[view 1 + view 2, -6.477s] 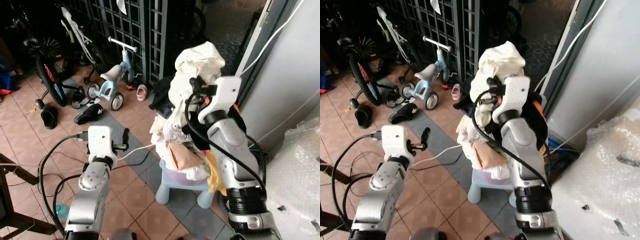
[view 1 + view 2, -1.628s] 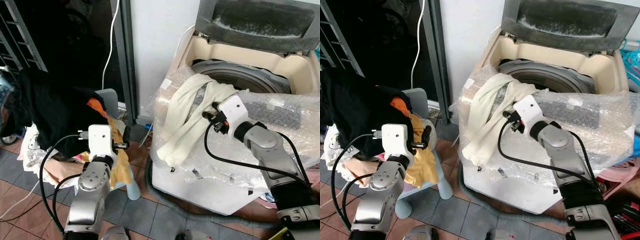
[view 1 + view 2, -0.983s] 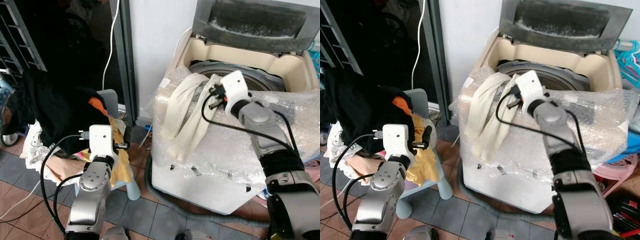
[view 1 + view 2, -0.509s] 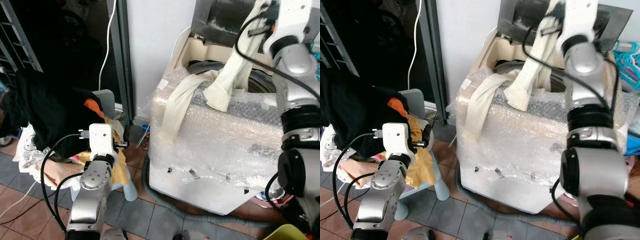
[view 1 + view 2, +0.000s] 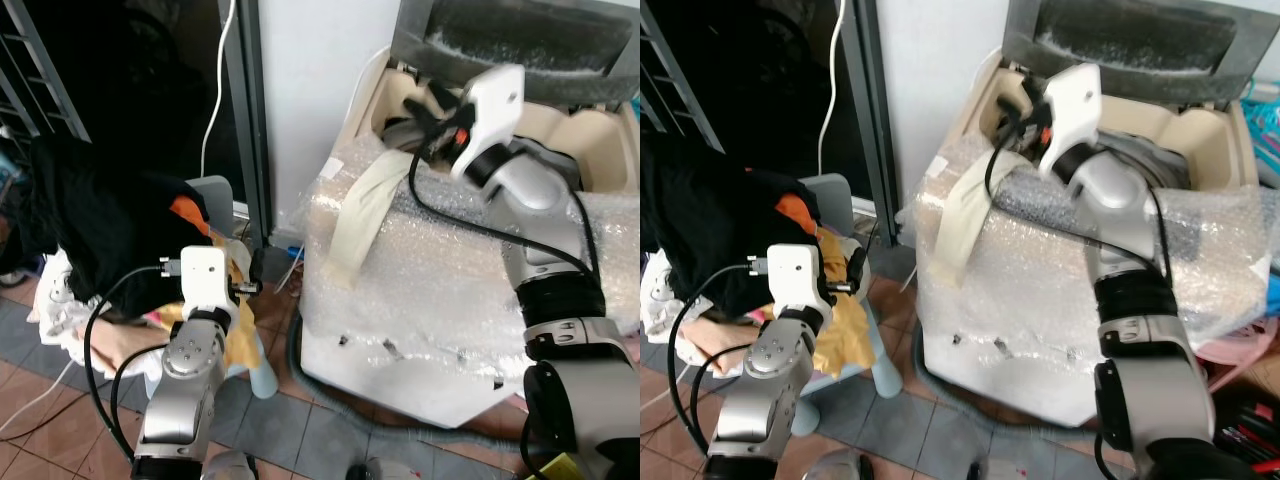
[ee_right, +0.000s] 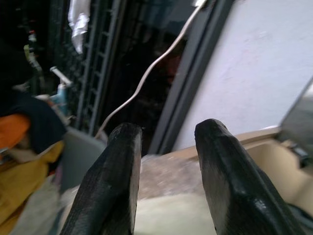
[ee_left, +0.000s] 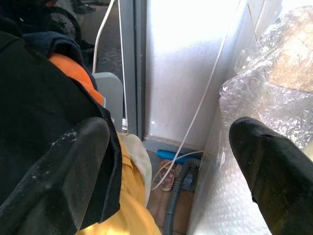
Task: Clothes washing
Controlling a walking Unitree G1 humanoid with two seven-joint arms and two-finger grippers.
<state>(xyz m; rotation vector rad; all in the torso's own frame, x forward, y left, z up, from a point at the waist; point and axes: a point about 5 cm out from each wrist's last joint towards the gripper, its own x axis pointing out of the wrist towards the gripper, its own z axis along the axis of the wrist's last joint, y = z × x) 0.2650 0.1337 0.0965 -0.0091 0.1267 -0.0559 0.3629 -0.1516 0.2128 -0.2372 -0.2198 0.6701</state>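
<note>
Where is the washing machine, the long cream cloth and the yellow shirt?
washing machine (image 5: 440,300), left eye view, bubble-wrapped front.
cream cloth (image 5: 362,215), left eye view, hanging strip.
yellow shirt (image 7: 128,215), left wrist view, fabric fold.

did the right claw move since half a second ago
Yes. The right claw has moved from near the washer lid to the tub rim, empty; the cream garment trails over the front.

Cream cloth (image 5: 362,212) draped limp over bubble-wrapped front edge of top-loading washing machine (image 5: 440,300), lid raised; piled dark and yellow clothes (image 5: 100,235) on stool beside.
</note>
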